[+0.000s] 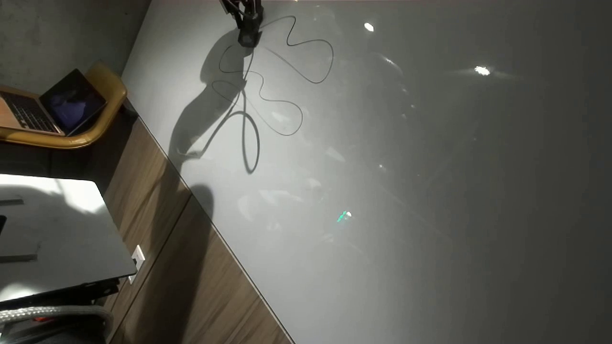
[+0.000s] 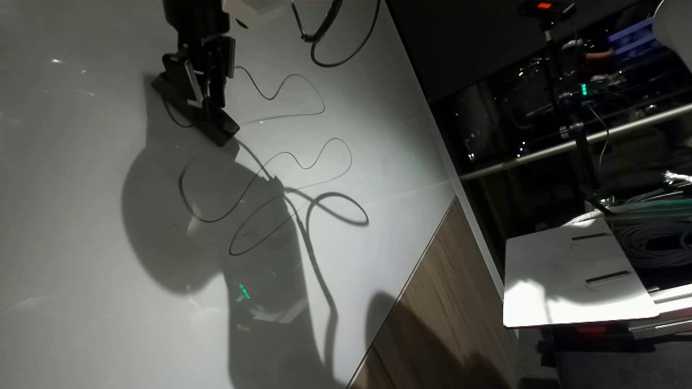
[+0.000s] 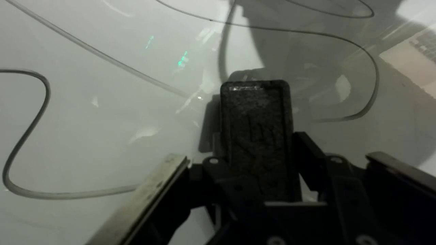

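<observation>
Nearest me, a black gripper (image 3: 259, 149) holds a dark oblong block (image 3: 257, 112), its 2 jaws brought in tight with a finger at either long side; the grip looks firm. The block is over a glossy white surface (image 1: 406, 263), its shadow just beside it; I cannot tell whether block and surface touch. The block's face looks dull and creased. As I judge it, the taking hold is done and the letting go is not; how much work lies between, I cannot say from here.

Thin curving lines (image 3: 51, 196) run across the surface around the gripper. They could be cord, shadow or drawn strokes; I cannot tell. The arm's broad shadow falls there too, with small green glints (image 2: 244, 292).

Past the surface's edge comes a brown wood panel (image 1: 224, 286) with a white socket (image 1: 139, 258). Near it is a pale plate (image 1: 52, 234) with 2 dark slots. Farther off, a laptop (image 1: 52, 105) rests, unfolded, on a yellow chair (image 1: 112, 88). Farthest, in dimness, a stand (image 2: 584, 162) carries a small device (image 2: 557, 11) with an orange mark, and grey cables (image 2: 649, 232) lie coiled near it.
</observation>
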